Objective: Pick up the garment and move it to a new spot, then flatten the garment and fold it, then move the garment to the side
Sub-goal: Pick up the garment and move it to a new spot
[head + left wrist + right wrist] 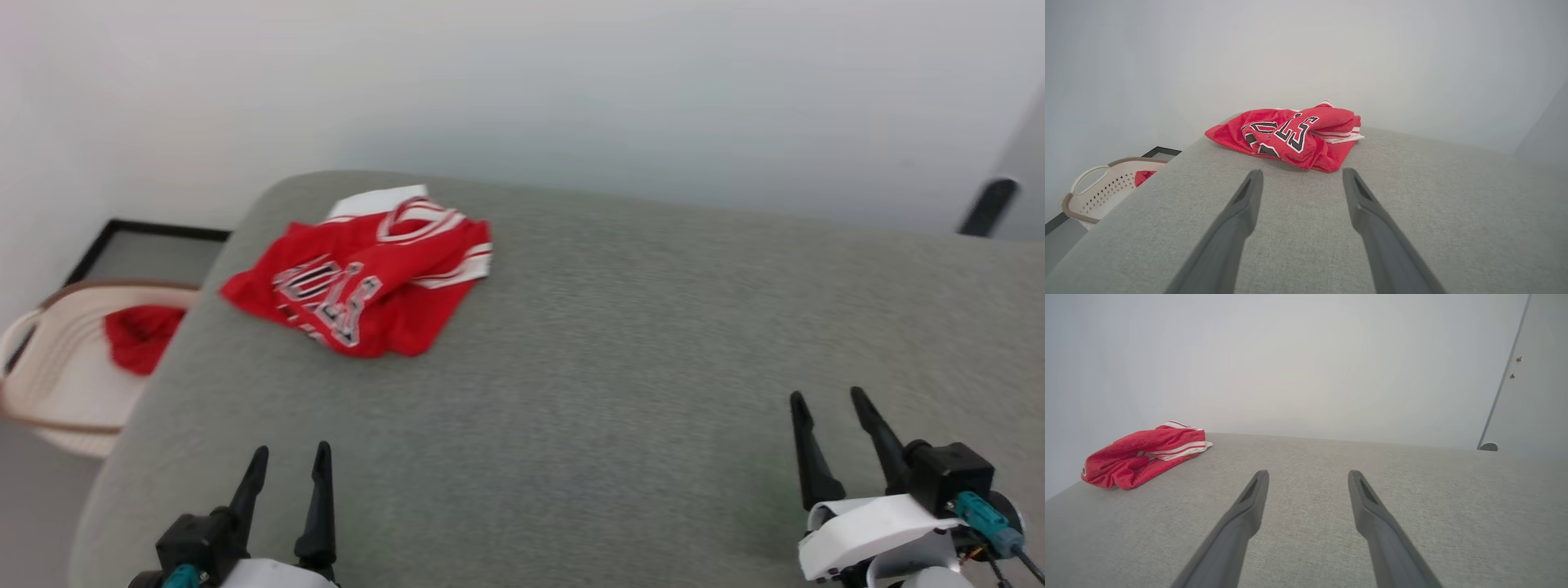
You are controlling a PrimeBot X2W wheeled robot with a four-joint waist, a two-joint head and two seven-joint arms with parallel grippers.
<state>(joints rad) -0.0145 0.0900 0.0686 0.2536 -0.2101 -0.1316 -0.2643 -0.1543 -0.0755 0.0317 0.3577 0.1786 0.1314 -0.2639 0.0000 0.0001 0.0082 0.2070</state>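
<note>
A broad grey woven-fabric surface with rounded corners takes up most of the head view, under a pale wall.

At the lower left of that view, the left gripper hovers above the grey fabric with its two long dark fingers spread wide. It holds nothing and touches nothing. At the lower right, the right gripper has its fingers just as wide apart, also empty and clear of any object.

The red sleeveless basketball jersey lies crumpled on the surface at the upper left, near the far left corner. It is well apart from both grippers: up the frame from the left one, and far across to the left of the right one. Its long axis runs diagonally from lower left to upper right. The black, white-outlined lettering is toward the lower left end and the white-and-red striped trim toward the upper right. A patch of white lining shows at its top edge.

Off the surface's left edge, lower down, stands a cream perforated laundry basket with a brown rope rim. Inside it lies a small plain red cloth.
</note>
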